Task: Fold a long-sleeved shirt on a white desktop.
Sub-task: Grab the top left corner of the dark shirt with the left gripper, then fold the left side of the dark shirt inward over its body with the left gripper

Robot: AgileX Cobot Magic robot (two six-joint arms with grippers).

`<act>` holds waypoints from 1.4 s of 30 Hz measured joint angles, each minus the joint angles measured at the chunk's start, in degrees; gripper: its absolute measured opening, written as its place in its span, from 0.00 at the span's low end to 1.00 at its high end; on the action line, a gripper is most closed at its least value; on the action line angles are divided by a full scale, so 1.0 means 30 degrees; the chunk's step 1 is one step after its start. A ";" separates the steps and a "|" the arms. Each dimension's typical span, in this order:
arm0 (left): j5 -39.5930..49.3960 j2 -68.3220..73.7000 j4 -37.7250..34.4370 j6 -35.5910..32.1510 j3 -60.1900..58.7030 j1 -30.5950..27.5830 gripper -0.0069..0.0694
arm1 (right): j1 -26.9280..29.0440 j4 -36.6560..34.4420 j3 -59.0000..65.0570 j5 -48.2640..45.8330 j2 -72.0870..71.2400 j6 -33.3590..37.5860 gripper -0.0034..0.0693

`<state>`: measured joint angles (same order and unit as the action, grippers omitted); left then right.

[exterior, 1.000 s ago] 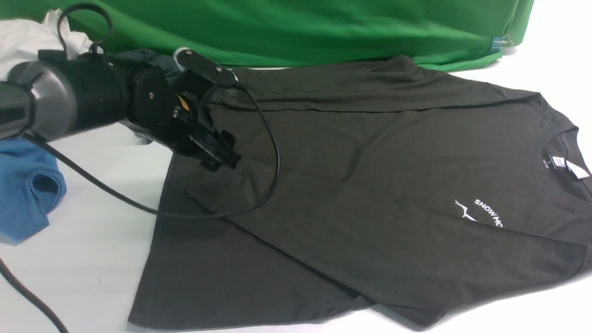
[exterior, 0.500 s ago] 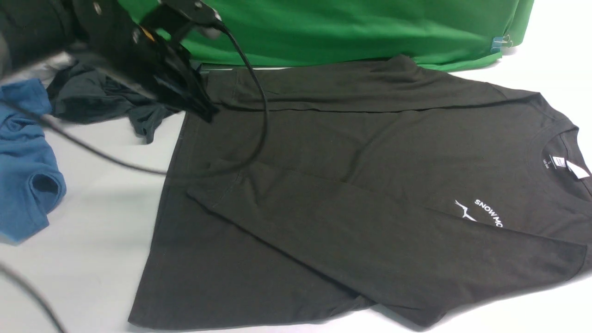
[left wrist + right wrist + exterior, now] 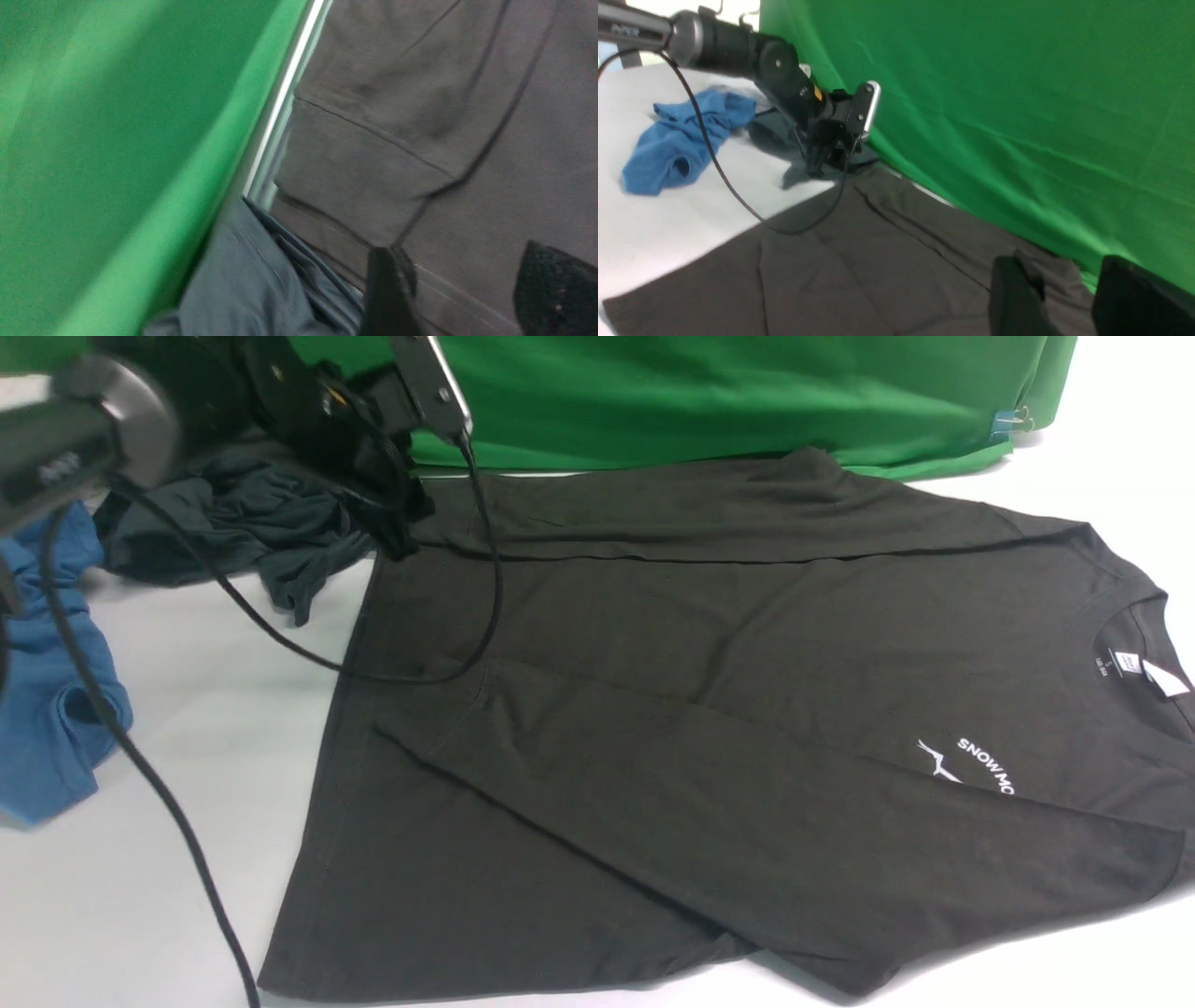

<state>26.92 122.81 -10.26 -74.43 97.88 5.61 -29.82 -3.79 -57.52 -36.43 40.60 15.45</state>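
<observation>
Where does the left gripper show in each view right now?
Front: left gripper in the picture's upper left, at the shirt's far left corner, beside the grey garment.
Left wrist: only its fingers show, in the picture's lower right, apart, over the shirt.
Right wrist: left of the picture's centre, at the shirt's edge.
Shared landmark: the green backdrop.
</observation>
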 joint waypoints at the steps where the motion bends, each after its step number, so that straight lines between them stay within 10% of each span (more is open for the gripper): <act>1: -0.0363 0.0282 0.0000 -0.0470 0.0000 0.0024 0.61 | 0.0000 0.0021 -0.0063 -0.0095 0.0303 0.0000 0.38; 20: -0.4292 0.3943 0.0123 -0.1943 0.1146 0.0405 0.52 | 0.0000 0.0085 -0.0101 -0.0322 0.3108 0.0006 0.38; 29: -0.4314 0.4065 -0.0694 -0.1943 0.1345 0.0405 0.21 | 0.0000 0.0085 -0.0101 -0.0688 0.3108 -0.0090 0.37; 42: 0.0846 0.1834 -0.0808 -0.1343 0.1363 0.0746 0.12 | 0.0000 0.0101 -0.0101 -0.1569 0.3108 -0.0426 0.37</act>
<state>29.46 128.31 -12.69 -78.46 101.97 7.85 -29.82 -3.49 -57.83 -41.14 49.93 14.18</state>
